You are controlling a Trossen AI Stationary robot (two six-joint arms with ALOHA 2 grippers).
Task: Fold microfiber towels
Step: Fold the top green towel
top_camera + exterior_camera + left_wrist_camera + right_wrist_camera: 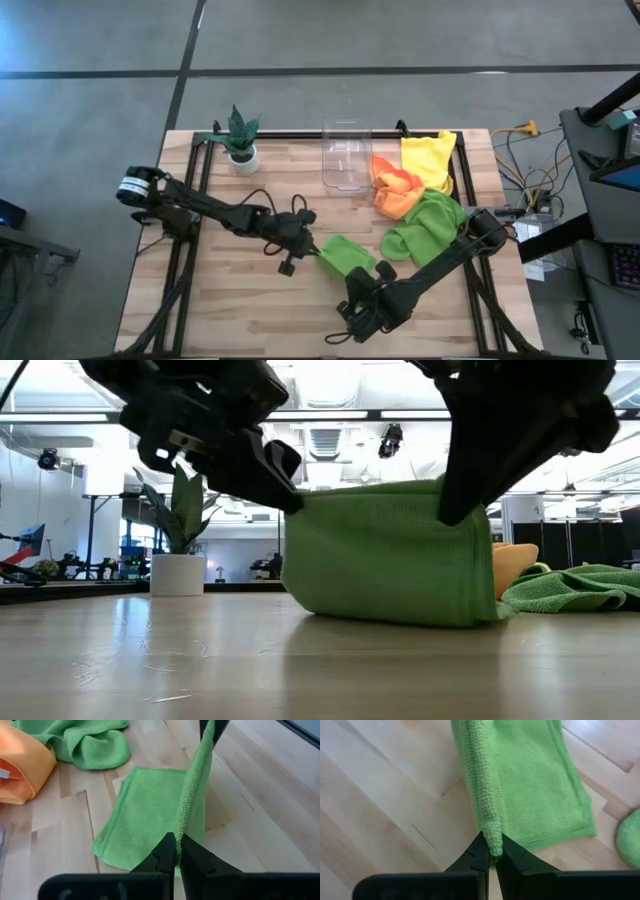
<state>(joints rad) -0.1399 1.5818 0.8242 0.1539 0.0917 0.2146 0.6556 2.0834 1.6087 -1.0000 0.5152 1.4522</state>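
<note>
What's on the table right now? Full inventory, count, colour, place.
held towel: 1, lime green, table middle front, one edge lifted between both grippers, rest lying on the wood
loose green towel: 1, lime green, crumpled, right of the held one
orange towel: 1, orange, crumpled, beside the bin
yellow towel: 1, yellow, back right corner
bin: 1, clear plastic, back centre
plant: 1, green in a white pot, back left
table: 1, light wood
left gripper: 1, dark, shut on the held towel's edge
right gripper: 1, dark, shut on the same edge, other end
</note>
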